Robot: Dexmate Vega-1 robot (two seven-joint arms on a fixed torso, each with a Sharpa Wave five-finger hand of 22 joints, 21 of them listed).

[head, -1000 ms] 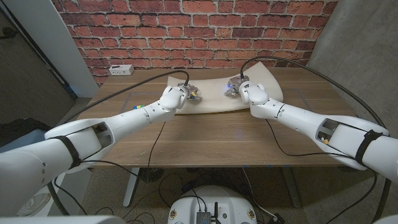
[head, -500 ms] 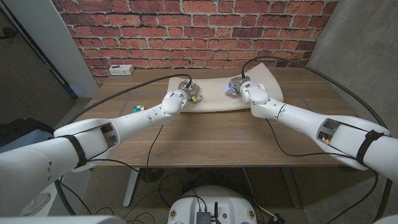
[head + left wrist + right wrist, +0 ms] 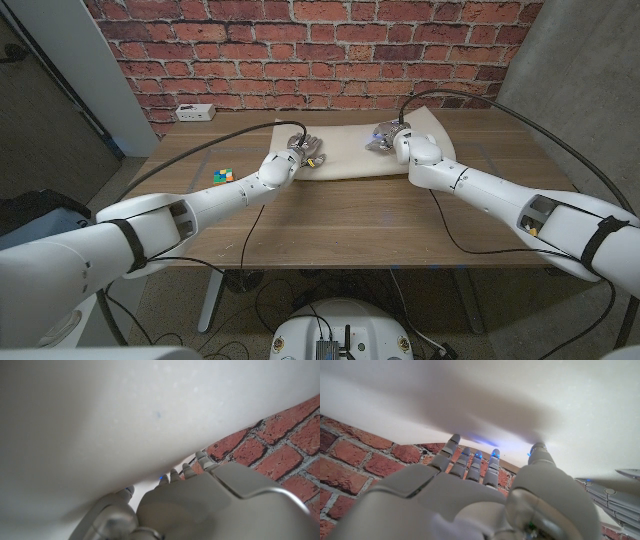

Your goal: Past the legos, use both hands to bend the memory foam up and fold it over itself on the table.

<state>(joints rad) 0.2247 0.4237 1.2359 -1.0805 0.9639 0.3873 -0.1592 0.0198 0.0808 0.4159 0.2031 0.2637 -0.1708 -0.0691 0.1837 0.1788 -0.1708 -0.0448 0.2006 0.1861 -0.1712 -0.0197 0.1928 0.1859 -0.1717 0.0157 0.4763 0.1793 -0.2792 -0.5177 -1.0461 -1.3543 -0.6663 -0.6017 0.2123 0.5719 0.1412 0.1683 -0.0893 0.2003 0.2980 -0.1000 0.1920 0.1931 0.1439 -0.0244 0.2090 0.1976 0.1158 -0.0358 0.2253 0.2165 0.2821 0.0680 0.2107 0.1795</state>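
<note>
A cream memory foam sheet [image 3: 345,162] lies on the far middle of the wooden table [image 3: 330,220], its far right corner curled up. My left hand [image 3: 305,150] is on the foam's left part, fingers spread. My right hand [image 3: 388,138] is on its right part. In the left wrist view the left hand [image 3: 200,505] reaches its fingertips to the foam [image 3: 150,410]. In the right wrist view the right hand [image 3: 470,495] has its fingers straight, tips against the foam [image 3: 545,390]. Neither hand grips anything. A small multicoloured Rubik's cube [image 3: 222,175] sits left of the foam.
A white box lies at the table's far left edge. A brick wall [image 3: 300,50] stands close behind the table. Black cables [image 3: 200,150] run from both wrists over the table. Bare wood stretches between the foam and the near edge.
My right hand has moved a little to the right across the foam. The foam stays down on the table.
</note>
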